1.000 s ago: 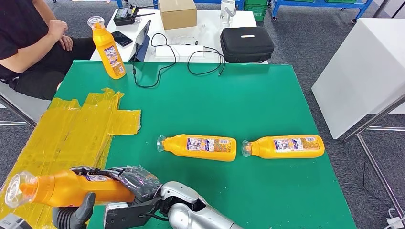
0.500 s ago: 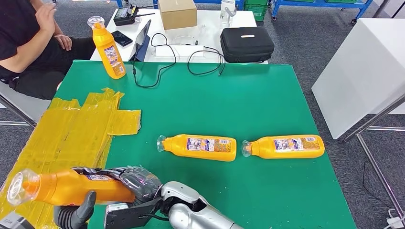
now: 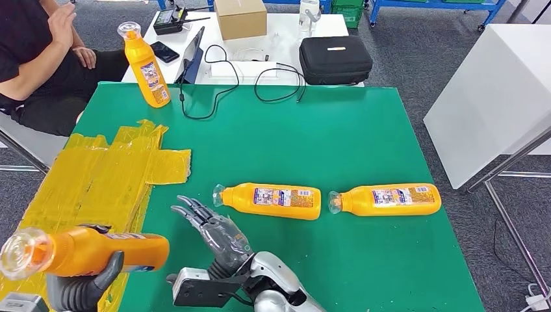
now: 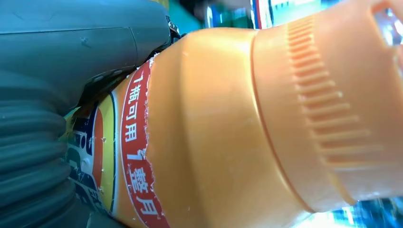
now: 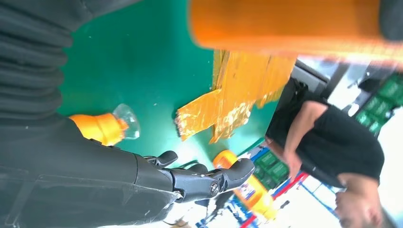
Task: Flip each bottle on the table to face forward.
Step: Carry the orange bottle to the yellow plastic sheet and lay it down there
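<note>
gripping orange bottle [image 3: 97, 252] in left robot hand [image 3: 81, 289], right robot hand [image 3: 214, 231] apart

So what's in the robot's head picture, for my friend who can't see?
The robot's left hand holds an orange bottle sideways while its right hand is open beside it. Two bottles lie on the green table; one stands.

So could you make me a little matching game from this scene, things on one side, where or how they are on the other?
Things:
1. orange plastic bottle with clear cap in the left hand
2. orange bottle by the seated person
3. black zipped case
4. right hand

States:
A. standing upright at the green table's far corner
B. fingers spread, holding nothing
C. lifted, lying sideways over the yellow tape
D. resting on the white table

Pairs: 1-C, 2-A, 3-D, 4-B
</note>
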Robot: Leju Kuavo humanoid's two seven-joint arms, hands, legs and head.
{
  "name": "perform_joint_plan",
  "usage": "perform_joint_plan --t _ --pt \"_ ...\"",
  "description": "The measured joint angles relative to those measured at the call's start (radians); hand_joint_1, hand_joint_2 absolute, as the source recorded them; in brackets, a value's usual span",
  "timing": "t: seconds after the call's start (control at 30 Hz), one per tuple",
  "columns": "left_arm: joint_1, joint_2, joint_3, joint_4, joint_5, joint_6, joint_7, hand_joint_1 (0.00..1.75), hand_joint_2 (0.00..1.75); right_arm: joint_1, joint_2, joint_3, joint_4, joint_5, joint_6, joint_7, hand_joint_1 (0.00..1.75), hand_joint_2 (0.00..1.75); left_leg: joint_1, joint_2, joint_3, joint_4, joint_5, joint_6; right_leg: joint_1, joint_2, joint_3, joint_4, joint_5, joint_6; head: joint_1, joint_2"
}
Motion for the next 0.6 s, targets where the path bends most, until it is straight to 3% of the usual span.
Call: perform_joint_plan --t 0.37,0.5,0.6 --pt "-0.015 0.0 0.048 -0.009 -0.04 0.037 -0.013 1.75 1.75 0.05 -0.02 -0.053 -0.075 0.0 0.001 -0.001 0.0 0.0 0.0 0.0 0.0 0.0 0.0 0.0 0.0 0.0 0.0 0.0 0.0 0.0 0.0 0.0" --pt "-0.03 0.0 0.064 -0.01 -0.143 0.131 -0.036 1.75 1.75 0.059 -0.023 -0.065 -0.087 -0.001 0.002 -0.002 0.0 0.0 0.0 0.0 0.0 0.0 0.0 0.0 0.0 0.0 0.0 0.0 0.0 0.0 0.0 0.0" --pt "-0.049 0.004 0.07 -0.002 -0.331 0.278 -0.009 1.75 1.75 0.064 -0.025 -0.071 -0.095 -0.004 0.004 -0.002 0.0 0.0 0.0 0.0 0.0 0.0 0.0 0.0 0.0 0.0 0.0 0.0 0.0 0.0 0.0 0.0"
